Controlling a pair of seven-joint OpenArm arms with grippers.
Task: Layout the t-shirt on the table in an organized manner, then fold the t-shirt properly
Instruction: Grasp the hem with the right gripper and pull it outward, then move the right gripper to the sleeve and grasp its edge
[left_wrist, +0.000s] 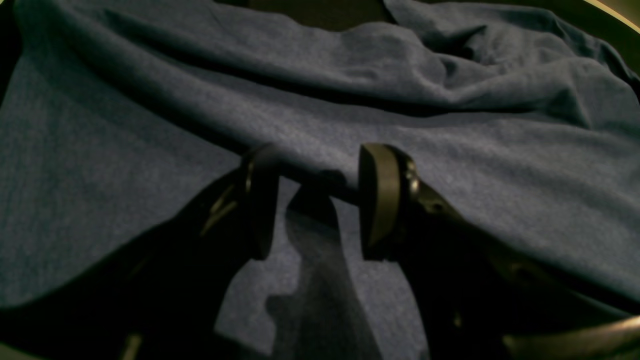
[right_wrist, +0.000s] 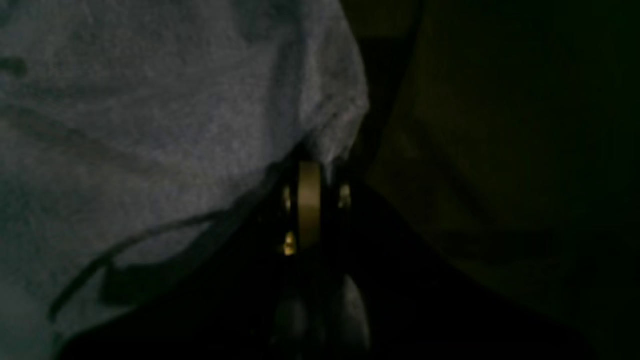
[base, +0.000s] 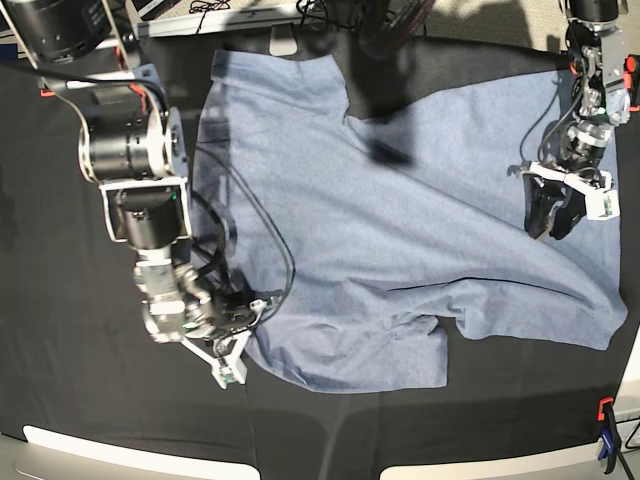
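- The table (base: 60, 380) carries a matte black cloth; a blue clamp (base: 610, 450) with an orange tip sits at its lower right corner in the base view.
- The t-shirt (base: 400, 220) lies spread across the middle and one side of the table, plain blue-grey side up, with a sleeve (base: 350, 350) at the near edge and soft creases across the body.
- The right gripper (base: 243, 322) sits low at the shoulder-end edge of the t-shirt. In the right wrist view its jaws are pressed together, and the t-shirt edge (right_wrist: 330, 135) runs down into them.
- The left gripper (base: 553, 212) is farther back, over the t-shirt near its far side edge. In the left wrist view the left gripper (left_wrist: 315, 200) has its jaws spread apart, with a raised fold of fabric (left_wrist: 320, 165) lying across the gap at the fingertips (left_wrist: 377, 195). Whether the pads touch the fold cannot be told.
- A black cable (base: 270, 240) loops over the t-shirt beside the right arm.
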